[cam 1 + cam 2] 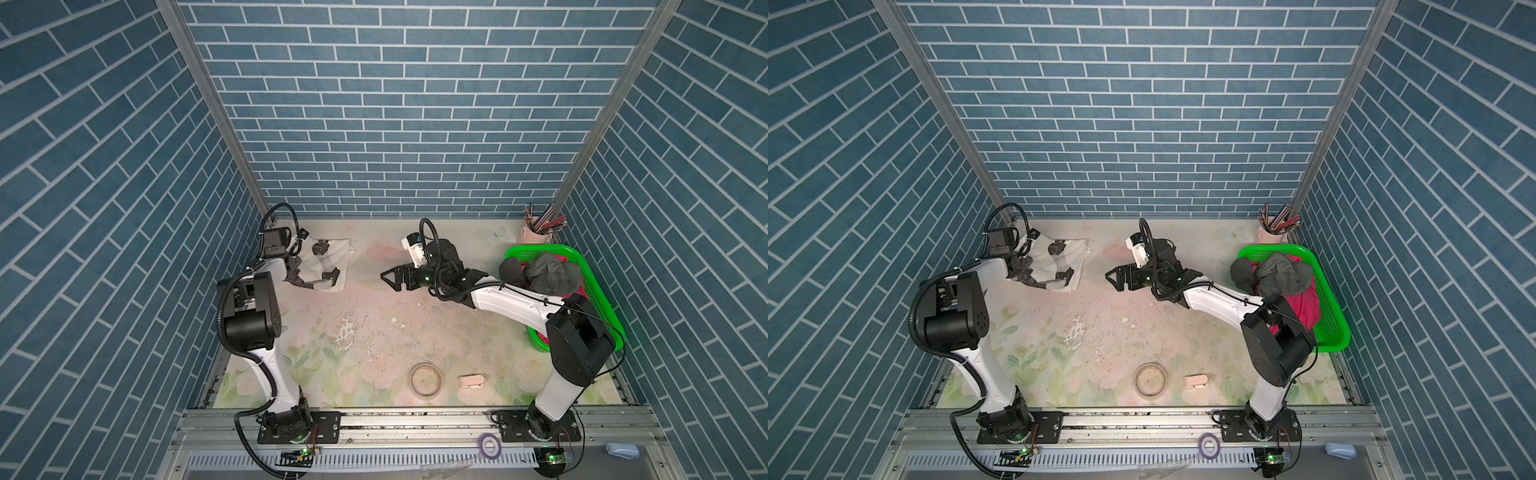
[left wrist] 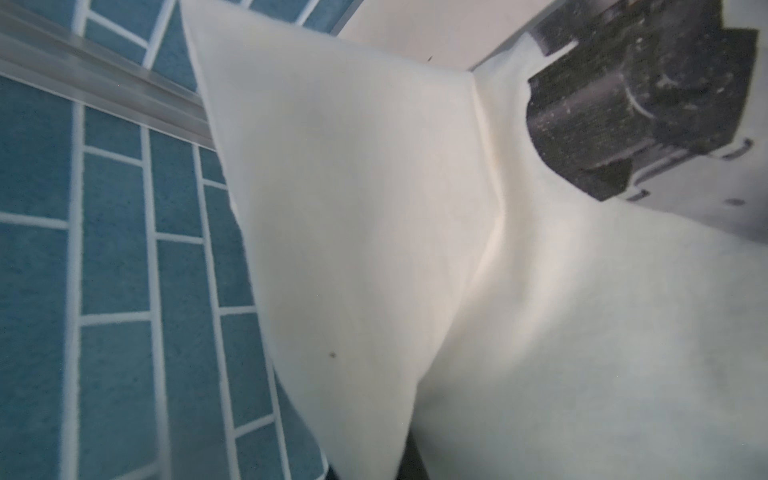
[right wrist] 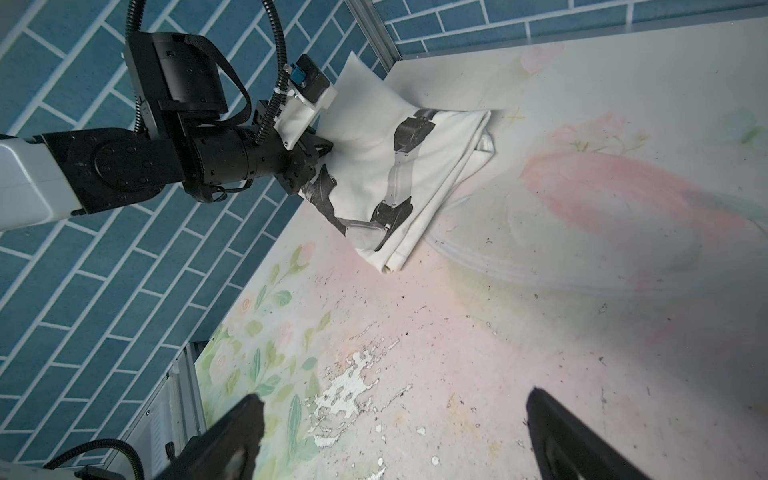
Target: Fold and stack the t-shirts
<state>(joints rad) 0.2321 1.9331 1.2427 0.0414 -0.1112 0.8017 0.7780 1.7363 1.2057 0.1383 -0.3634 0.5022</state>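
Left gripper (image 1: 296, 262), both top views: closed on the left edge of the cream t-shirt (image 1: 332, 257), at the far left of the desk (image 1: 374, 324).
Cream t-shirt, both top views: folded to a compact panel. Its right part rests on the desk and its left part rises to the gripper.
Right gripper (image 1: 390, 280), both top views: jaws spread wide and empty. It hovers over the middle of the desk, pointing left, well apart from the cream t-shirt.
Green basket (image 1: 540, 249), both top views: at the far right. The dark grey t-shirt (image 1: 548, 274) is heaped unfolded in it, on top of the magenta t-shirt (image 1: 1304, 307).
Left wrist view: the cream t-shirt (image 2: 374, 228) fills most of the frame with a sagging crease and a black printed figure (image 2: 623, 124). The gripper's own jaws cannot be made out here.
Right wrist view, left gripper (image 3: 322, 160): pinched shut on a bunch of cloth at the cream t-shirt (image 3: 374, 166). One corner stands up behind it, and the stacked layers end in loose hems on the side away from the gripper.
Right wrist view, right gripper (image 3: 395, 409): fingers far apart, with only bare desk between them.
Handling: likely light, soft and limp. The cloth drapes from any single pinch, and the layers could slide apart if dragged.
Where to hold: probably the free far-right corner, pinching all layers together, so that both ends are carried.
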